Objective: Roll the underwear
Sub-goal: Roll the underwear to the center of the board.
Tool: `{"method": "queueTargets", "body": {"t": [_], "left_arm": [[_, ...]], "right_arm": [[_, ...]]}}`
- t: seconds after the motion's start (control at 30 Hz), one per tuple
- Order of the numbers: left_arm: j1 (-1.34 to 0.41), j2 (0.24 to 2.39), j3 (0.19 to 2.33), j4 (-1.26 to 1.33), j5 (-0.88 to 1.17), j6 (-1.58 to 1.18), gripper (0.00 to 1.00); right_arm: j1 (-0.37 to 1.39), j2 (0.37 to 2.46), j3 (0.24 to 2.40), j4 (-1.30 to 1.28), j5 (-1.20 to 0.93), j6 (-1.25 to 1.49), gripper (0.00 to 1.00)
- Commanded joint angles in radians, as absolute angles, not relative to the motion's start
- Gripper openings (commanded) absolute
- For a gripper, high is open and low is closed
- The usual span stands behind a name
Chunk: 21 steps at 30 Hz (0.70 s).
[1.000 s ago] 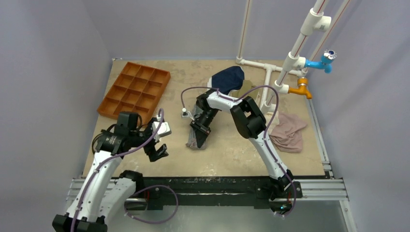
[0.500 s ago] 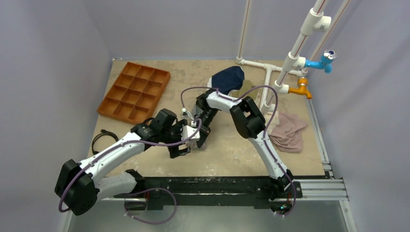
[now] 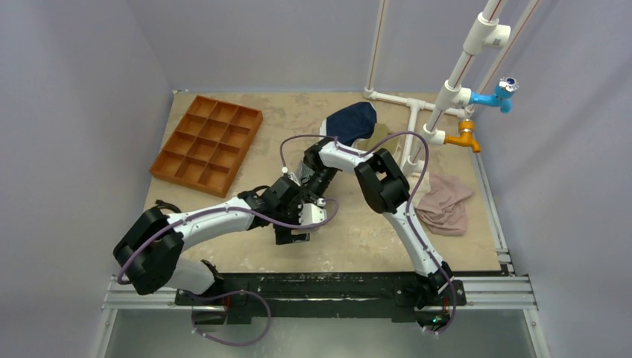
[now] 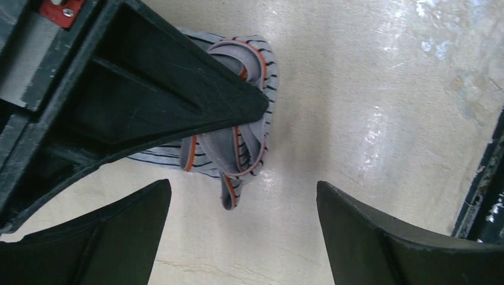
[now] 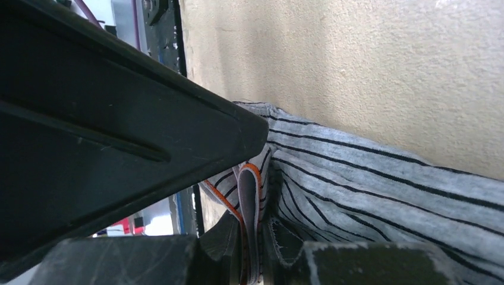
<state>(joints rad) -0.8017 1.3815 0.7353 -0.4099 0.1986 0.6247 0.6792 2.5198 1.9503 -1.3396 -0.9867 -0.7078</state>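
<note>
Surface: tan, mottled tabletop (image 3: 358, 239) boxed in by pale lilac walls, arm bases along the bottom edge of the top view.
Underwear: the underwear (image 4: 249, 148) sits mid-table, about the centre of the top view. It's mostly buried under both grippers there, so the wrist views are your friend. Grey with thin dark stripes and an orange-edged band, bunched into a loose curl at one end.
Right gripper: right gripper (image 5: 255, 196) comes in from the upper right of the top view. Its jaws are pressed nearly together and pinch a folded bit of the striped cloth, with the orange trim running right between the fingers.
Left gripper: left gripper (image 4: 243, 231) reaches in from the lower left. Its jaws are spread wide, one finger on each side of the lower part of its own view, with the curled end of the cloth just above the gap. Can't tell if it's touching the fabric.
Other clothes: navy garment (image 3: 352, 121) above centre, with an olive-tan garment (image 3: 380, 134) peeking out on its right. A pinkish-tan cloth (image 3: 445, 201) lies crumpled at the right edge of the table.
Tray: orange divided tray (image 3: 207, 142) in the upper left, well apart from the action.
Plumbing: white pipe rig (image 3: 447, 93) in the upper right, carrying a blue tap (image 3: 501, 95) and an orange tap (image 3: 466, 138).
</note>
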Motion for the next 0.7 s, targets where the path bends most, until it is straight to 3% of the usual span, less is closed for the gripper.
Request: {"method": "queueTargets", "body": {"t": [0.0, 0.67], "left_arm": [[-0.816, 1.389, 0.796, -0.334, 0.123, 0.605, 0.91], [-0.817, 1.322, 0.888, -0.403, 0.289, 0.397, 0.91]], "right_arm": [[0.667, 2.545, 1.895, -1.275, -0.816, -0.761, 0.09], [0.584, 2.458, 1.808, -1.228, -0.681, -0.72, 0.06]]}}
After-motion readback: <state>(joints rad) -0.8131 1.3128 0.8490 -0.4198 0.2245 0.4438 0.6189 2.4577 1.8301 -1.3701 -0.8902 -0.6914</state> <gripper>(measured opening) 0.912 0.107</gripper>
